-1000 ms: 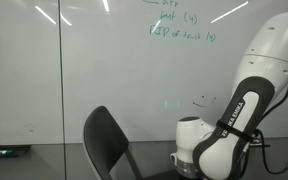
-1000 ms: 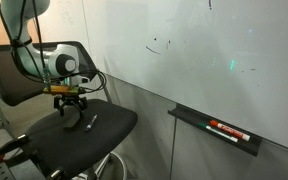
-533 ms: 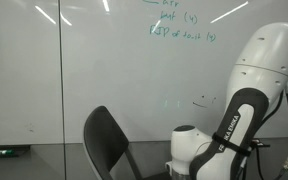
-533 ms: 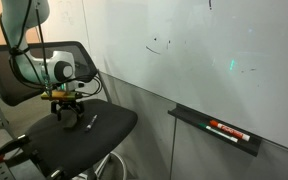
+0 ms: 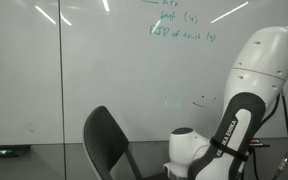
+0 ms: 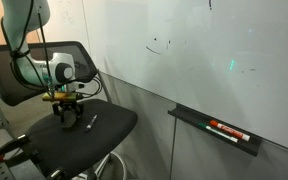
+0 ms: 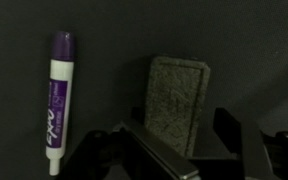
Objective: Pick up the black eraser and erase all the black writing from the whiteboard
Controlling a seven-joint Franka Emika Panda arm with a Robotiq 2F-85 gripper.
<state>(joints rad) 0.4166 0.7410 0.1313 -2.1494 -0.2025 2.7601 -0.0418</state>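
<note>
The eraser point(image 7: 175, 93), a grey-black felt block, lies flat on the dark chair seat in the wrist view. My gripper point(image 7: 192, 142) is open just above it, with one finger on each side of its near end, not touching it. In an exterior view my gripper point(image 6: 66, 114) hangs low over the chair seat point(image 6: 104, 135) and the eraser shows between its fingers. The black writing, a small smiley doodle, shows on the whiteboard in both exterior views point(image 5: 200, 100) point(image 6: 159, 45). The whiteboard point(image 5: 104, 60) point(image 6: 234, 40) carries green handwriting point(image 5: 179, 27) higher up.
A purple-capped white marker point(image 7: 56, 92) lies on the seat beside the eraser, also seen in an exterior view point(image 6: 90, 121). The chair back point(image 5: 104, 138) stands in front of the board. A ledge tray point(image 6: 216, 133) under the board holds a red-and-white marker point(image 6: 226, 129).
The arm has shifted a little to the side and lowered the gripper closer to the chair seat. The eraser and marker have not moved.
</note>
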